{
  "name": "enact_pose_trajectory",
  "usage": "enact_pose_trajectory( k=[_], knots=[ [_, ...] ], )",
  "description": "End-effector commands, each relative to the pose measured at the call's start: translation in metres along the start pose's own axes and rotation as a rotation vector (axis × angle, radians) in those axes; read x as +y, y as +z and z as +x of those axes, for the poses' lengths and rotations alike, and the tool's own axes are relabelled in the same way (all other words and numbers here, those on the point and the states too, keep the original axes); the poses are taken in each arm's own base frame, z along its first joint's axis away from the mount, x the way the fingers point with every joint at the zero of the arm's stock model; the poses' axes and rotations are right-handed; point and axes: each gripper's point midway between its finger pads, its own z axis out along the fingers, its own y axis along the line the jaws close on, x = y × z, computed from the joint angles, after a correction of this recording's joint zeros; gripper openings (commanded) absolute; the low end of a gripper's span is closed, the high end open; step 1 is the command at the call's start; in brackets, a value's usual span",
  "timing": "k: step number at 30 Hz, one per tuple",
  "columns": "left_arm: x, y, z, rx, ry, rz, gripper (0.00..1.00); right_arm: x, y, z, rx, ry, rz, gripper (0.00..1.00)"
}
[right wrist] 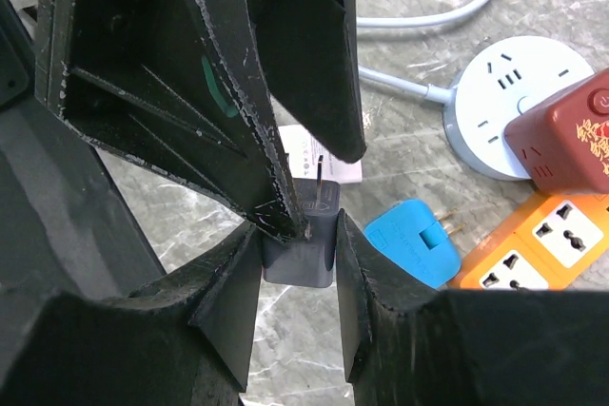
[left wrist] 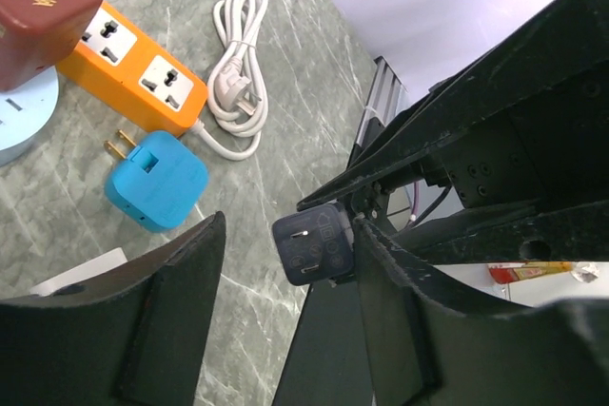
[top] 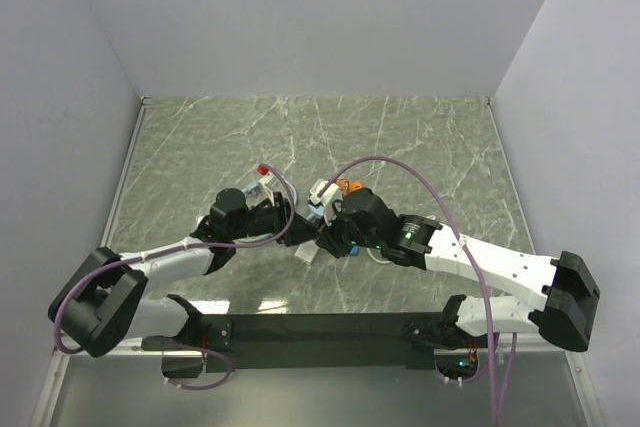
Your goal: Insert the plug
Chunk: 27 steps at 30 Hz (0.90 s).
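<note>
A dark grey plug [right wrist: 303, 259] with two flat prongs is clamped between the fingers of my right gripper [right wrist: 300, 235], held above the marble table. In the left wrist view its pronged face [left wrist: 314, 246] points toward that camera. My left gripper [left wrist: 281, 235] stands open around the plug, one finger [left wrist: 400, 292] against its side and the other finger [left wrist: 181, 282] well apart from it. Seen from above, both grippers [top: 315, 230] meet at the table's middle.
On the table lie an orange power strip [left wrist: 133, 68], a blue adapter [left wrist: 157, 183] with prongs, a round white socket [right wrist: 519, 102], a red-brown cube socket [right wrist: 561, 140], a coiled white cable [left wrist: 238, 64] and a white block [right wrist: 328, 151].
</note>
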Motion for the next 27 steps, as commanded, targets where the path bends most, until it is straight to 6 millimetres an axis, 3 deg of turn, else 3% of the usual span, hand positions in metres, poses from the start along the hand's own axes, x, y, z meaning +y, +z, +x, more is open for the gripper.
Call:
enact_pose_trajectory(
  k=[1,2,8,11,27],
  knots=[
    [-0.014,0.006,-0.01,-0.004,0.061,0.052,0.59,0.0,0.002,-0.017,-0.053,-0.01,0.011,0.0],
    [-0.013,0.006,-0.009,-0.001,0.059,0.055,0.53,0.001,0.003,-0.017,-0.055,-0.01,0.008,0.0],
    [-0.017,0.011,-0.002,0.034,0.049,0.092,0.41,-0.006,0.001,-0.017,-0.059,-0.037,0.039,0.0],
    [-0.017,0.011,0.002,0.059,0.044,0.099,0.4,-0.013,-0.001,-0.018,-0.068,-0.041,0.075,0.0],
    [-0.017,0.017,0.014,0.115,0.03,0.12,0.54,-0.03,-0.008,-0.021,-0.087,-0.078,0.17,0.0]
  ],
)
